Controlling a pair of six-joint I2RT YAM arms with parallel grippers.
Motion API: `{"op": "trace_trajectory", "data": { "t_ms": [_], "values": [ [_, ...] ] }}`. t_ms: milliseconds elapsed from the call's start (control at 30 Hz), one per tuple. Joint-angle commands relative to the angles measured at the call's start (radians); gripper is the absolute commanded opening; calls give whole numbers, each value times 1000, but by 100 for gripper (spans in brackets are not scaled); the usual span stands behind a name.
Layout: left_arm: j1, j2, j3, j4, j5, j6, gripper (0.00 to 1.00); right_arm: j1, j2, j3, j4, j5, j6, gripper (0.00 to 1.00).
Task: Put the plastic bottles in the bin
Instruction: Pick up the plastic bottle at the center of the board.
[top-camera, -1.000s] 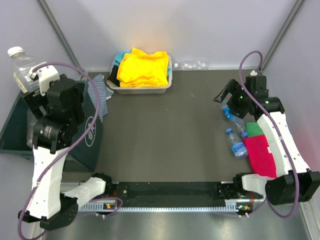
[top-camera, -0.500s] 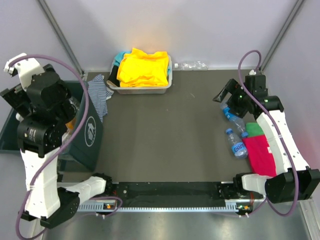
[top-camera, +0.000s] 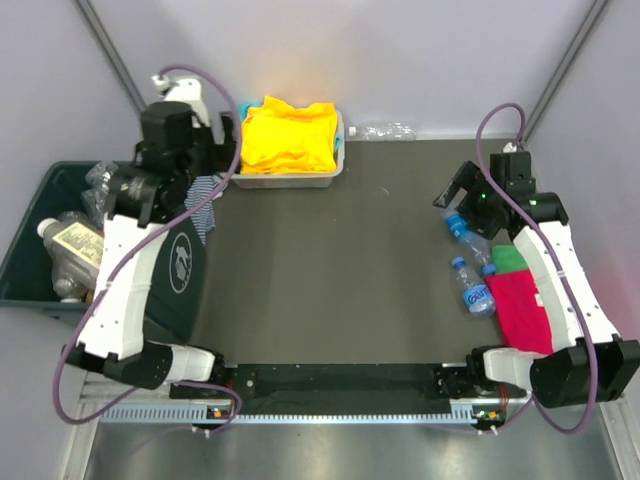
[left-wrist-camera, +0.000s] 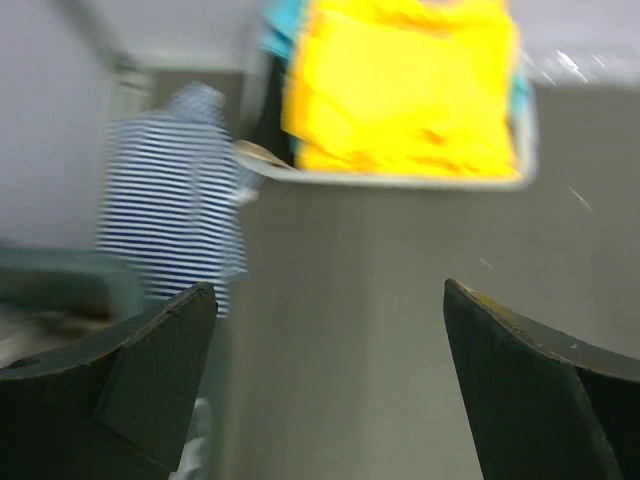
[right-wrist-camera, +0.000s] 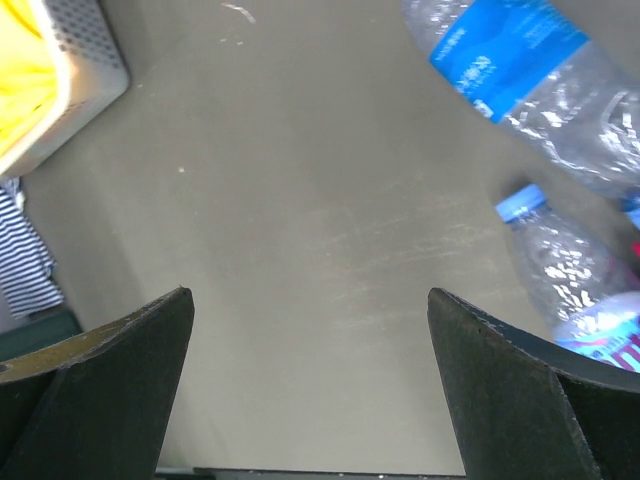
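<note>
Your right fingers (right-wrist-camera: 115, 380) stand wide apart at the bottom corners of the frame, with only grey desk (right-wrist-camera: 300, 230) showing between them. Top right, a clear blue-labelled bottle (right-wrist-camera: 520, 60) lies on its side on the desk, partly cut off by the frame edge. Just below it lies a second bottle (right-wrist-camera: 565, 265), clear, with its light blue cap (right-wrist-camera: 520, 203) pointing up-left and its lower end near your right-hand finger. Top left, the corner of a white tray (right-wrist-camera: 85, 45) with a perforated wall holds yellow cloth (right-wrist-camera: 20, 95). Striped cloth (right-wrist-camera: 25, 265) pokes in at the left edge, below the tray.
</note>
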Motion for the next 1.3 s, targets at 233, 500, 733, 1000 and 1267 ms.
{"op": "trace_trajectory", "data": {
  "t_ms": [233, 500, 733, 1000, 1267],
  "values": [
    [-301, 133, -230, 319, 341, -114, 99, -8, -23, -121, -21, 224, -74, 99],
    [-351, 196, -391, 479, 495, -228, 99, -10, 232, -29, 53, 364, -189, 99],
    [-351, 212, -428, 472, 544, -237, 99, -12, 421, 70, 78, 432, -304, 99],
    [-353, 213, -460, 492, 587, -251, 99, -16, 617, 149, 78, 351, -309, 99],
    [-351, 229, -463, 485, 604, -247, 99, -47, 732, 222, 88, 353, -321, 99]
  ]
}}
